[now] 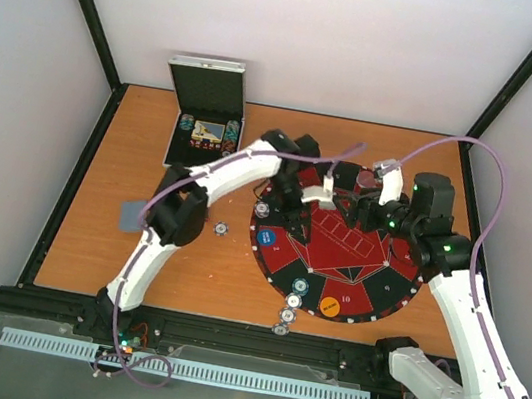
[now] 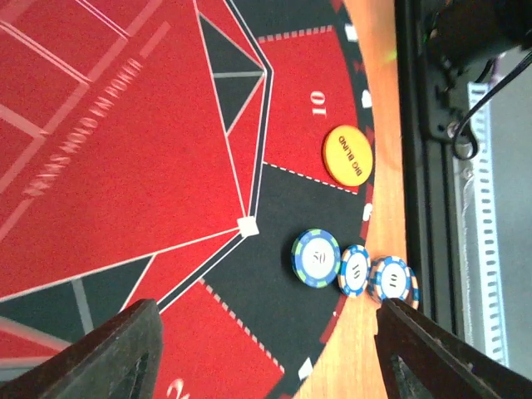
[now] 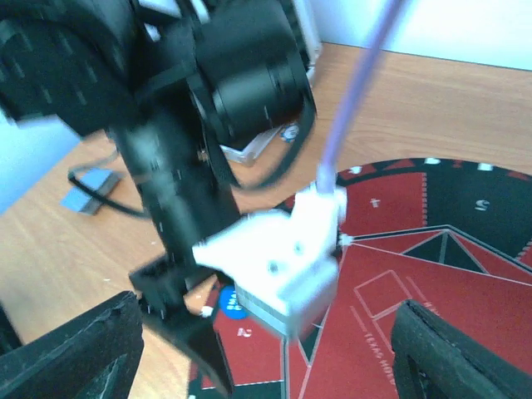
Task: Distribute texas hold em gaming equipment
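**A:** Top external view first: what can be read, and where does the kit lie?

**B:** Little is legible from that height. A round red-and-black poker mat (image 1: 388,290) lies on an orange-brown wooden table (image 1: 84,262), with white walls (image 1: 293,32) around it and a black frame (image 1: 70,189) along the edges. An orange marker disc (image 1: 329,307) sits at the mat's near rim and a blue marker disc (image 1: 266,237) at its left rim. Poker chips (image 1: 300,287) run from the near rim out onto the wood. A grey-blue playing card (image 1: 129,215) lies well to the left. An open metal case (image 1: 207,79) stands at the far left with more chips inside.

**A:** And the arms?

**B:** Both reach over the mat. The left gripper (image 1: 299,227) and right gripper (image 1: 345,209) are too small there to judge.

**A:** Left wrist?

**B:** The orange marker disc (image 2: 347,155) reads "BIG BLIND", and "10" is printed on the red segment beside it. A faint line across the red centre ends in "POKER". One blue chip on the black band reads "50". Two more beside it read "10", one on the rim and one on the wood. The left fingers (image 2: 108,357) stand wide apart with nothing between them.

**A:** Right wrist?

**B:** It's blurred, and the left arm's wrist fills the middle. A "2" shows on the mat by the blue marker disc (image 3: 226,303), and "TEXAS" is partly visible. The right fingers (image 3: 83,349) are spread wide and hold nothing. The playing card (image 3: 90,181) lies on the wood at the left.
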